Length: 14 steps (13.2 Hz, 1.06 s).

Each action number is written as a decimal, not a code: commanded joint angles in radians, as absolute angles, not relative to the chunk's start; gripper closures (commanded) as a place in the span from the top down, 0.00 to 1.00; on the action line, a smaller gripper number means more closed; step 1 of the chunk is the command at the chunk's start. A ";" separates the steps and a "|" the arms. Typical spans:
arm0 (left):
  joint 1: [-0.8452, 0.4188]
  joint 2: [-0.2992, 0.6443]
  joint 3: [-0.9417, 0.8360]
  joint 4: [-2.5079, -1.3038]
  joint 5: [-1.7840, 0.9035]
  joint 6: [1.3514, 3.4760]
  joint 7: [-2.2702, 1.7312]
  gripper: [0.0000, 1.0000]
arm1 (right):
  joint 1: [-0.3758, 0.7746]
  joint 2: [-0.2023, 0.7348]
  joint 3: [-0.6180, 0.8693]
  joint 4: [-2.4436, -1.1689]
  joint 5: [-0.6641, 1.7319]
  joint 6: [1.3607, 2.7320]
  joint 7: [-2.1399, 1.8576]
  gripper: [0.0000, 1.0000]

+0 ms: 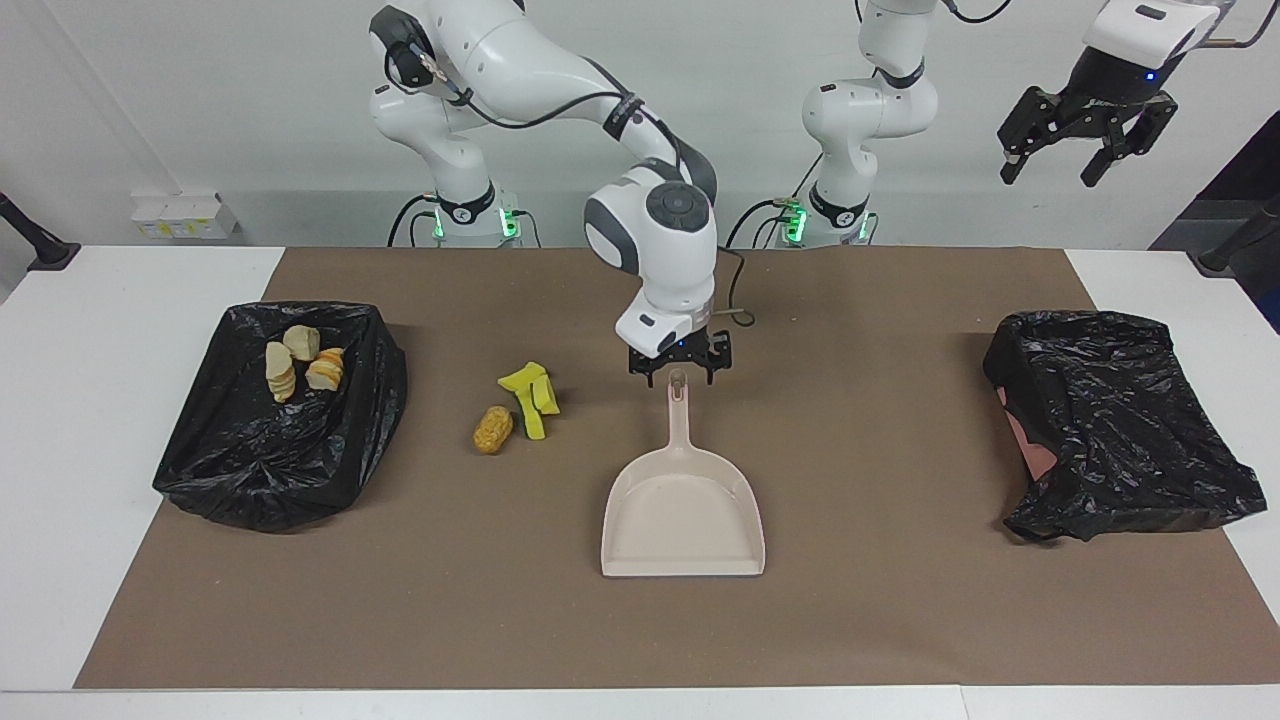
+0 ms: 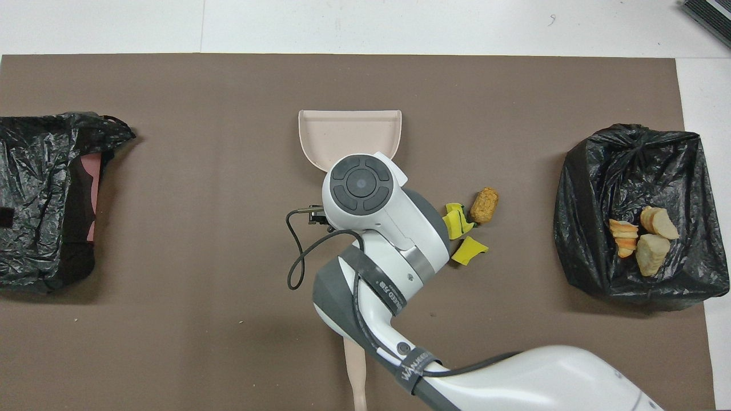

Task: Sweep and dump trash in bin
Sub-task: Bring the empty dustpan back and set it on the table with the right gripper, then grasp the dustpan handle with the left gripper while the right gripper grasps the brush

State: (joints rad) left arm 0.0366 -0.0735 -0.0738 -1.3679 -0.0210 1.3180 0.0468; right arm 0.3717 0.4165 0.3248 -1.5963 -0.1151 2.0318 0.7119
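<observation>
The right gripper (image 1: pixel 679 370) is held just above the tip of the beige dustpan (image 1: pixel 683 515) handle, with its fingers spread to either side of the handle end and nothing gripped (the dustpan lies flat on the brown mat (image 1: pixel 880 610), its open mouth pointing away from the robots). In the overhead view the gripper is hidden under the arm's wrist.

The trash is found toward the right arm's end of the table from this gripper. Nearest to it are the yellow foam pieces (image 1: pixel 531 396) and, just beside them, an orange-brown nugget (image 1: pixel 492 429), all lying loose on the mat. Farther out the same way, pale cream chunks (image 1: pixel 290 358) and an orange-striped chunk (image 1: pixel 326 369) rest on a black bin bag (image 1: pixel 290 450).

The left gripper (image 1: pixel 1073 135) is raised high in the air, jaws wide apart and empty, over the left arm's end of the table, above a second black bag (image 1: pixel 1120 420) through which a pink patch shows.

A beige handle (image 2: pixel 356 374) is seen at the robots' edge in the overhead view.
</observation>
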 commanded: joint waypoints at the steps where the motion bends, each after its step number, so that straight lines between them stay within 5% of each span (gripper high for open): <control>1: 0.046 -0.092 -0.080 -1.393 -0.034 1.339 0.034 1.00 | 0.362 0.199 0.344 -1.809 -0.027 2.020 0.687 1.00; 9: -0.063 -0.043 -0.104 -1.472 -0.031 1.526 0.012 1.00 | 0.538 -0.195 0.345 -2.302 0.265 2.031 0.614 1.00; 14: -0.279 0.087 -0.104 -1.601 -0.025 1.829 -0.153 1.00 | 0.658 -0.167 0.345 -2.434 0.317 2.172 0.640 1.00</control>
